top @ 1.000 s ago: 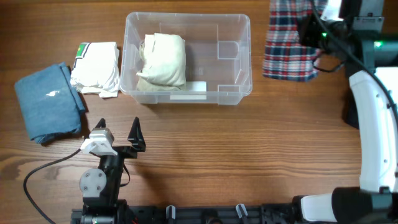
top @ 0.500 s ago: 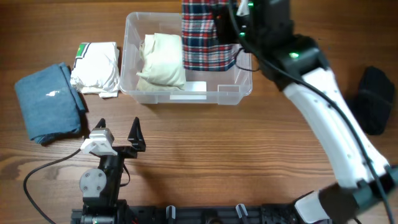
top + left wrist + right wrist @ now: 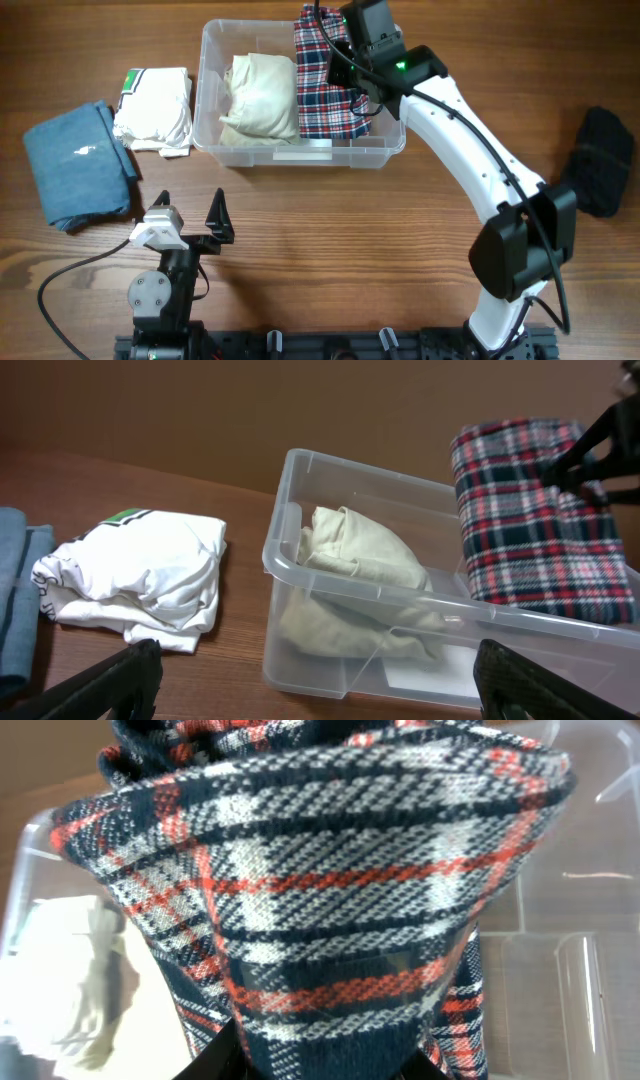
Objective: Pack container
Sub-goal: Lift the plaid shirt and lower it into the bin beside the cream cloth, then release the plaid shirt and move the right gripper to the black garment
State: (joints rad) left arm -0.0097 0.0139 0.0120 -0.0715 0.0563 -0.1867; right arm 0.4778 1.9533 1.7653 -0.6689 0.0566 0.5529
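Note:
The clear plastic container stands at the back middle of the table and holds a folded cream garment in its left half. My right gripper is shut on a folded red, white and navy plaid garment and holds it over the container's right half, its lower part inside the walls. In the right wrist view the plaid garment fills the frame above the container floor. My left gripper is open and empty at the front left, facing the container.
A folded white garment lies left of the container and a folded blue garment lies at the far left. A dark garment lies at the right edge. The white garment also shows in the left wrist view.
My right arm has swung from the far right across to the container and lowered the plaid garment into its right half. The left arm has not moved.

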